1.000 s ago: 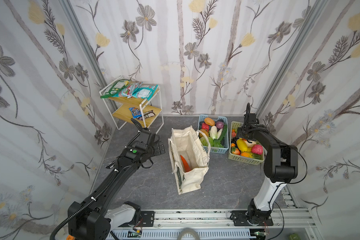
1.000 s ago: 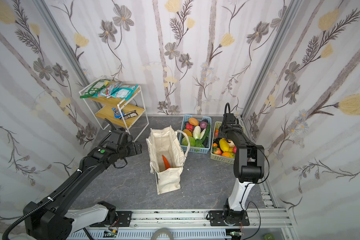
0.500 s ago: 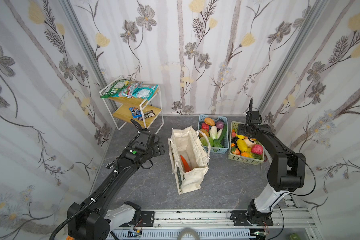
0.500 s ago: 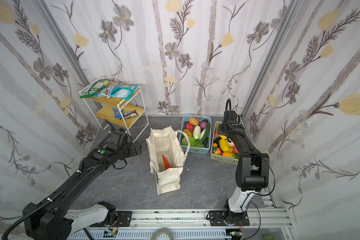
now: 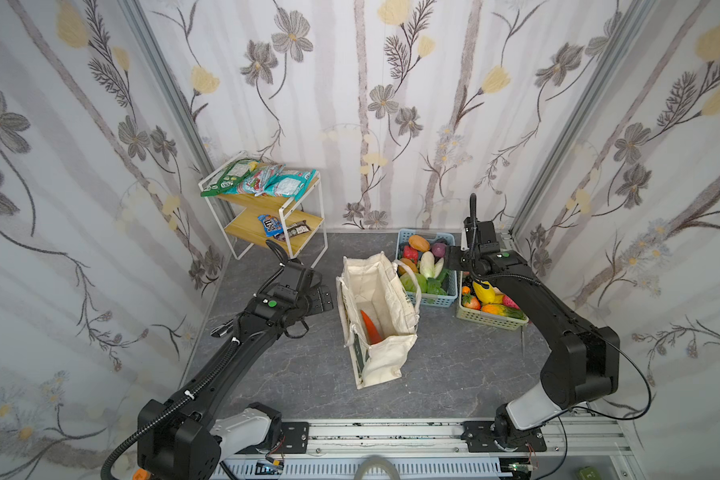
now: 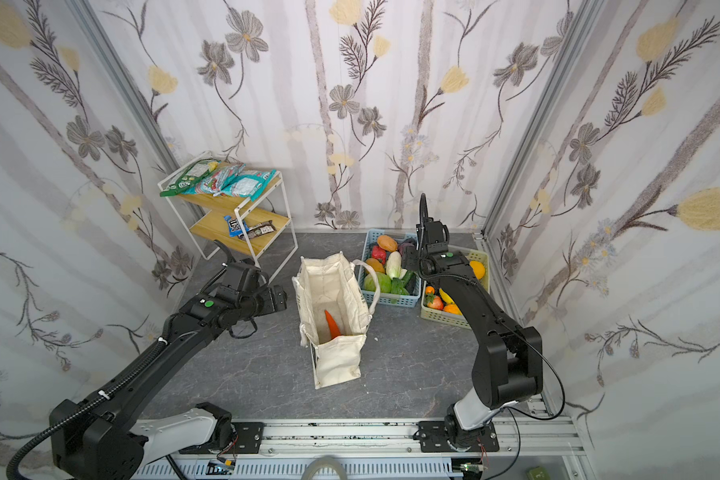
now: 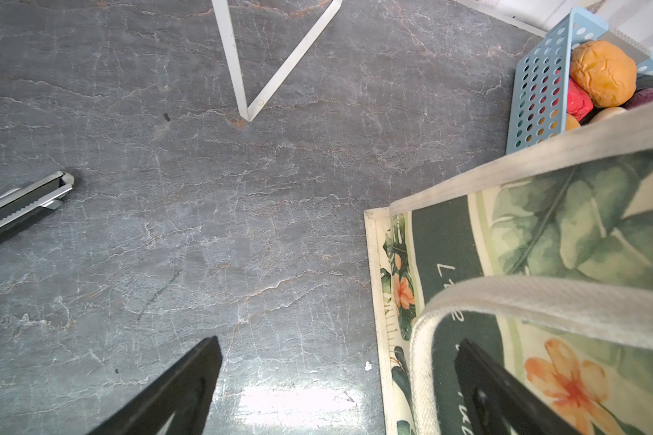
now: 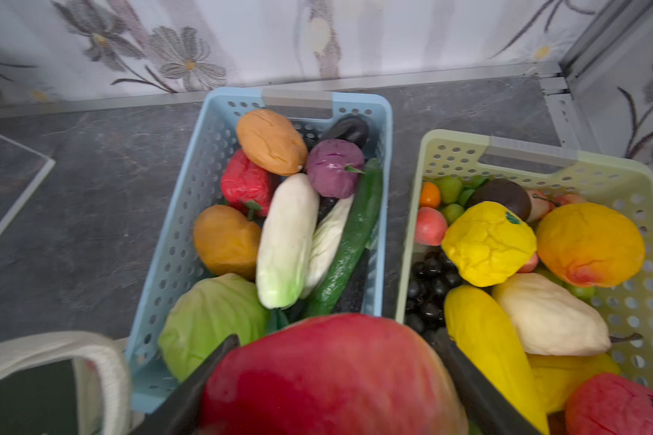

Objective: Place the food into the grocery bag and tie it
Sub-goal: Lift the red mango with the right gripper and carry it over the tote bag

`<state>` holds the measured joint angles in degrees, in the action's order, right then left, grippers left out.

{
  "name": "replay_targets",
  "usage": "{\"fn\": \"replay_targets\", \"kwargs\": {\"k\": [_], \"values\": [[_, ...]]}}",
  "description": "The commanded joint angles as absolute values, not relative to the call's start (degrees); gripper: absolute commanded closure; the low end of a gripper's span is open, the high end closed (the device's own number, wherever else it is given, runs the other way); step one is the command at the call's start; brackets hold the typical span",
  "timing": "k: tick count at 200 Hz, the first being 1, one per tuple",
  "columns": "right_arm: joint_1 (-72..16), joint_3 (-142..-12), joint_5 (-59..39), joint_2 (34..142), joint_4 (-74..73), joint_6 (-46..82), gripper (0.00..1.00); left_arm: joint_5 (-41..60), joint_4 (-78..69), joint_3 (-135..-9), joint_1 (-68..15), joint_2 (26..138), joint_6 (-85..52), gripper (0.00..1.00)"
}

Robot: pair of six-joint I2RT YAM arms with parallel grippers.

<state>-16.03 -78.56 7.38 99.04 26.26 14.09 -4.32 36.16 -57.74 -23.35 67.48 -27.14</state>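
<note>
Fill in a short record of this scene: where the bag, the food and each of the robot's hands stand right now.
bag: grocery bag stands open and untied on the table
in bag: one carrot visible
right hand: shut on a red fruit, over the gap between the blue basket and the pale green basket
left hand: open, empty, close beside the bag's printed side
shelf: snack packets, not yet bagged
baskets: both full of toy produce

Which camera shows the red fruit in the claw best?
The right wrist view: the red fruit is at its bottom middle, held in the right gripper. In both top views that gripper hides it; the left wrist view misses it.
</note>
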Motion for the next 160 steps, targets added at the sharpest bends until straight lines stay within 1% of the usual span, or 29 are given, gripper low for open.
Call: {"fn": "replay_targets", "kwargs": {"k": [1, 58, 117, 160], "values": [[-18.4, -79.4, 5.0, 97.6, 25.5, 16.3, 0.24, -4.5, 34.8, -58.1, -23.4, 67.6, -27.6, 0.0], [-27.6, -79.4, 1.2, 94.8, 23.6, 19.9, 0.24, -4.8, 34.3, -58.0, -23.4, 68.1, -27.8, 0.0], [-37.1, -79.7, 0.2, 92.4, 20.8, 23.1, 0.24, -4.5, 34.8, -57.9, -23.4, 68.0, -28.0, 0.0], [-42.8, -80.1, -0.8, 92.9, 20.2, 23.2, 0.24, -4.7, 34.9, -57.4, -23.3, 67.8, -28.2, 0.0]]}}
